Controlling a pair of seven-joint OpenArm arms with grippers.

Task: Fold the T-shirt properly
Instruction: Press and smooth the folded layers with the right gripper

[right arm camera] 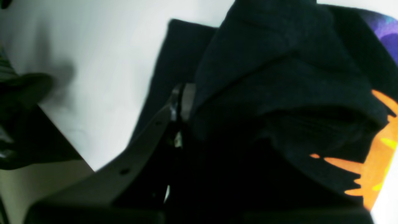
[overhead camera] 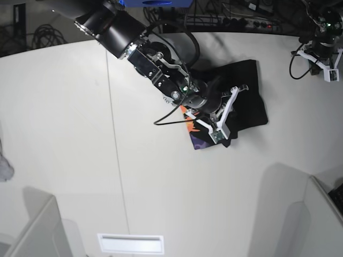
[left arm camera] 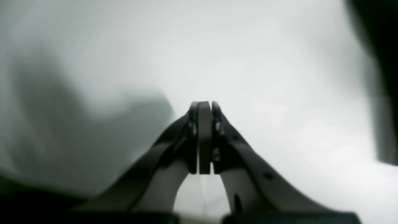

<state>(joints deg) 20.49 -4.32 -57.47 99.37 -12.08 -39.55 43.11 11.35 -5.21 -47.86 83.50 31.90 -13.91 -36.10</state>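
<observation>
The black T-shirt (overhead camera: 249, 99) lies bunched on the white table (overhead camera: 80, 134), right of centre, with its purple and orange print (overhead camera: 195, 136) showing at its lower left edge. My right gripper (overhead camera: 225, 112) holds part of it up above the table. In the right wrist view the right gripper (right arm camera: 189, 93) is shut on a thick fold of the T-shirt (right arm camera: 279, 77), which drapes over and hides one finger; the orange print (right arm camera: 377, 155) hangs at the right. My left gripper (overhead camera: 321, 61) is far off at the table's back right, and in its own view the left gripper (left arm camera: 204, 107) is shut and holds nothing above bare table.
A small grey cloth scrap (overhead camera: 4, 168) lies at the table's left edge. White raised panels stand at the front left (overhead camera: 37, 230) and front right (overhead camera: 300, 214). Cables (overhead camera: 236, 13) run behind the table's back edge.
</observation>
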